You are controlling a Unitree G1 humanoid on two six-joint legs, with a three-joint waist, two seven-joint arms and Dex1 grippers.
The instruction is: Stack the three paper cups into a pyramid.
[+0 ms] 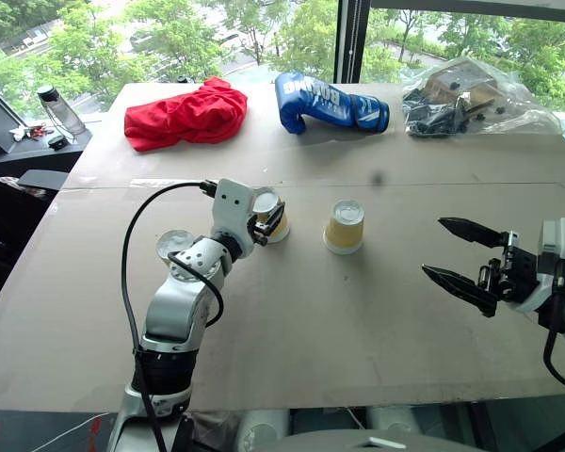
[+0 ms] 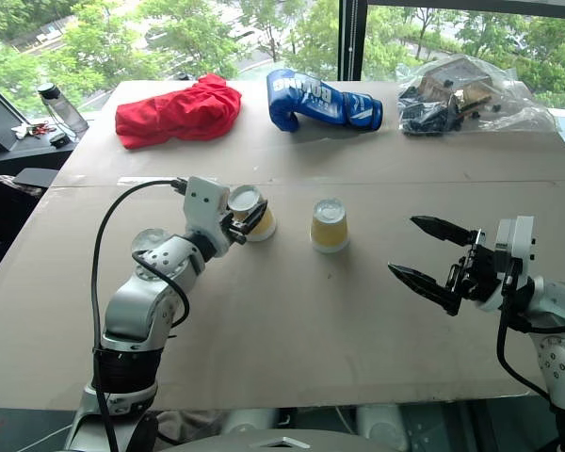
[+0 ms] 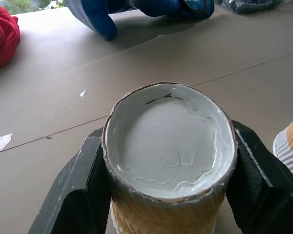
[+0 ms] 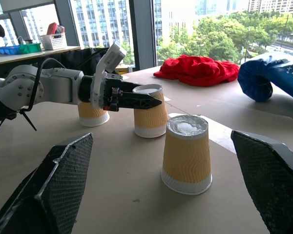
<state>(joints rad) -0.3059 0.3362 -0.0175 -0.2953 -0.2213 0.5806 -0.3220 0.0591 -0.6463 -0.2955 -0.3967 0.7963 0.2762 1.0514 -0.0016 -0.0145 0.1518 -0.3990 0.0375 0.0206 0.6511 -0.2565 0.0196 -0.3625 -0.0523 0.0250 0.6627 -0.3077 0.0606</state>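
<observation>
Three paper cups with tan ribbed sides stand upside down on the brown table. My left gripper (image 1: 271, 218) is shut on the left-middle cup (image 3: 168, 146), its black fingers (image 3: 83, 190) pressing the cup's sides just under the white base. That cup's rim looks to rest on the table. A second cup (image 1: 345, 227) stands free a little to its right. My left forearm partly hides the third cup (image 1: 174, 243), which also shows behind the arm in the right wrist view (image 4: 93, 114). My right gripper (image 1: 434, 247) hovers open at the right, apart from all cups.
Along the far edge lie a red cloth (image 1: 185, 115), a blue boxing glove (image 1: 330, 102) and a clear plastic bag of dark items (image 1: 471, 99). A bottle (image 1: 61, 111) stands on a side shelf at the left. A cable loops from my left arm.
</observation>
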